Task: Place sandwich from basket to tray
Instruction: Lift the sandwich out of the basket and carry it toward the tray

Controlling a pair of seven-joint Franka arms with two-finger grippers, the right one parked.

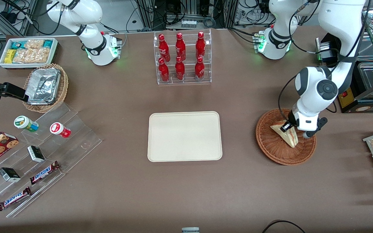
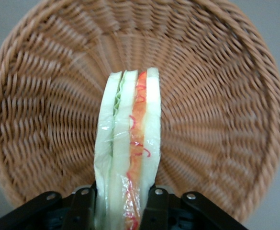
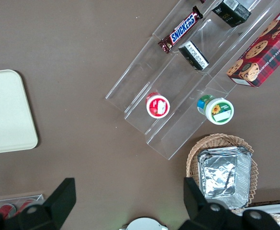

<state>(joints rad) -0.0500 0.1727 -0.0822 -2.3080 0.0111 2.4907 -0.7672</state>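
The gripper (image 1: 292, 128) is sitting low over the basket (image 1: 272, 145), toward the working arm's end of the table, with its fingers (image 2: 155, 205) pinching the sandwich (image 1: 287, 133) by its broad faces. In the wrist view the wedge is running straight out from between the two black pads, its red and green filling edge facing the camera and its wrap creasing slightly at the grip. The sandwich is inside the basket rim; whether its lower corner is touching the weave or hanging just above cannot be told.

The step in hand appears to be the lift out of the basket. To do it well, the arm should be rising straight up until the wedge is clearing the rim before any sideways travel, since a dragging corner could be catching on the wicker and twisting in the grip. Pressure should be holding firm but not crushing; soft bread is likely to deform. The tray (image 1: 160, 152) is lying bare at the table's middle, well apart from the basket, so the carry should be going level and slow, ending with a low release.
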